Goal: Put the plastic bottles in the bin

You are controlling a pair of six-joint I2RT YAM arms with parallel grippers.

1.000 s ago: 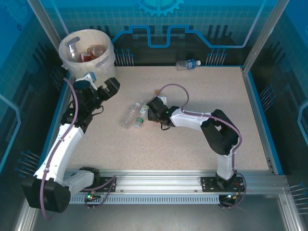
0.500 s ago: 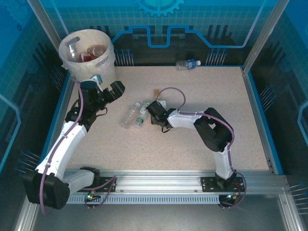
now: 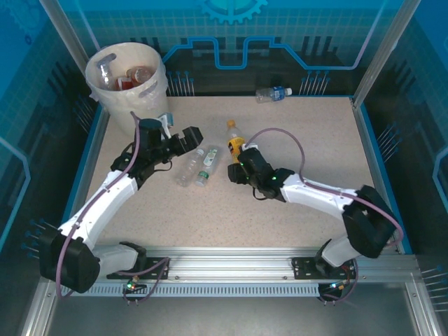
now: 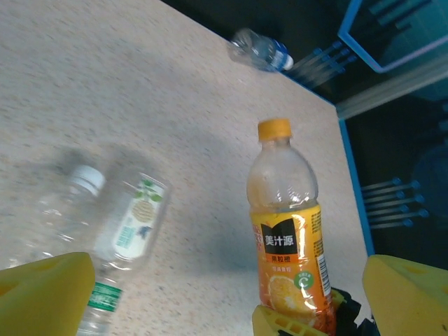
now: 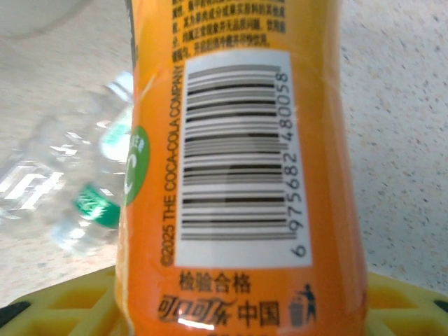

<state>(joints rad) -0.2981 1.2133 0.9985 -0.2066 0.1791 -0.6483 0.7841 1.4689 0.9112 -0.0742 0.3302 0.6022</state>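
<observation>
Orange bottle (image 3: 233, 138): lifted above middle of worktop (image 3: 315, 147), tipped with cap towards far side, base clamped in right hand (image 3: 238, 155).
Left hand (image 3: 180, 134): spread wide, holding nothing, close beside two clear bottles (image 3: 190, 166) lying side by side.
Blue-labelled bottle (image 3: 272, 93): on its side at far edge.
Bin (image 3: 152, 94): far-left corner, apparently several bottles inside.
</observation>
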